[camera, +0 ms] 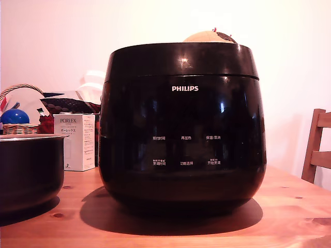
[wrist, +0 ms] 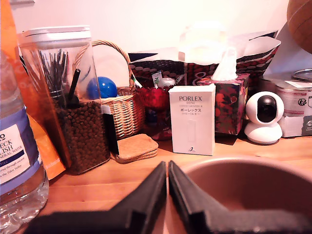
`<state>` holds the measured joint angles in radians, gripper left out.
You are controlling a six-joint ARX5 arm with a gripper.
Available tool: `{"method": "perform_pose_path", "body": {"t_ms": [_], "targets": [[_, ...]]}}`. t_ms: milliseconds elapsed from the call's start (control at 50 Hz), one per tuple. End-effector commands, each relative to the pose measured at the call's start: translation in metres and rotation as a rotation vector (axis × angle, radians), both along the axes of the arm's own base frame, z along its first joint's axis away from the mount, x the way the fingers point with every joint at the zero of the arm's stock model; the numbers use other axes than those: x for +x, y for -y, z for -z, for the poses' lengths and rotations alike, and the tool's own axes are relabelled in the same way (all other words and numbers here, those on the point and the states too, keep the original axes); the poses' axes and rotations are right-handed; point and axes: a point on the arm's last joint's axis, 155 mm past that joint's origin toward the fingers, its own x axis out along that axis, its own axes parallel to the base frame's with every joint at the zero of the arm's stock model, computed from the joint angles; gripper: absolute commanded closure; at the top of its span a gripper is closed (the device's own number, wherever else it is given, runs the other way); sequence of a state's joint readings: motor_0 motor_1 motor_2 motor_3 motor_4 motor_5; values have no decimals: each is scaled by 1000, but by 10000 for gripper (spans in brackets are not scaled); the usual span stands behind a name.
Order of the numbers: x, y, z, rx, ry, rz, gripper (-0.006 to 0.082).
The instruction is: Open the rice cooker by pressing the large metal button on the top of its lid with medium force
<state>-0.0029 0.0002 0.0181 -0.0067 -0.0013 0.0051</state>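
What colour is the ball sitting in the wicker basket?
Blue; the ball in the basket shows best in the wrist view.

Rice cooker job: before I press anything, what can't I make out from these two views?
- The lid top, button included: hidden in the exterior view, which looks at the rice cooker from the side.
- The rice cooker: absent from the wrist view.
- The gripper: absent from the exterior view, so its position relative to the cooker is unknown.
- The tan object behind the lid: mostly hidden.

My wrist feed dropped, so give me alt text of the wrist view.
The gripper, its black fingers closed together, hangs above a wooden table beside a pot's rim. Behind stand a white PORLEX box, wicker basket and small white camera.
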Motion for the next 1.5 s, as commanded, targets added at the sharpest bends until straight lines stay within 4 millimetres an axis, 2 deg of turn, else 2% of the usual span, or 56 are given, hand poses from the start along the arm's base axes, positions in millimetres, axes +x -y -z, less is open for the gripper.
{"method": "perform_pose_path", "body": {"t_ms": [0,220,340,360,380,420,440,480,580,620,660,800,920,1060,1180,1280,1300,1340,1360,1480], "targets": [[-1,9,-19,30,121,61,786],[-1,11,-20,-35,124,75,786],[-2,16,-25,-144,132,116,786],[-3,22,-26,-141,134,146,786],[-4,25,-28,-236,129,172,786],[-6,31,-31,-232,133,205,786],[-7,35,-34,-314,128,234,786],[-9,40,-40,-317,136,263,786],[-24,71,-56,-406,112,454,786],[-29,78,-62,-402,114,495,786],[-41,98,-66,-425,73,614,786],[-75,137,-76,-416,-12,856,786],[-100,159,-89,-374,-37,1018,786],[-117,176,-102,-329,-62,1144,786],[-117,186,-112,-335,-119,1204,786],[-107,194,-118,-324,-160,1221,786],[-104,195,-120,-240,-110,1227,786],[-98,198,-121,-250,-138,1230,786],[-96,200,-122,-186,-99,1234,786],[-76,212,-119,-113,-114,1257,786]]}}
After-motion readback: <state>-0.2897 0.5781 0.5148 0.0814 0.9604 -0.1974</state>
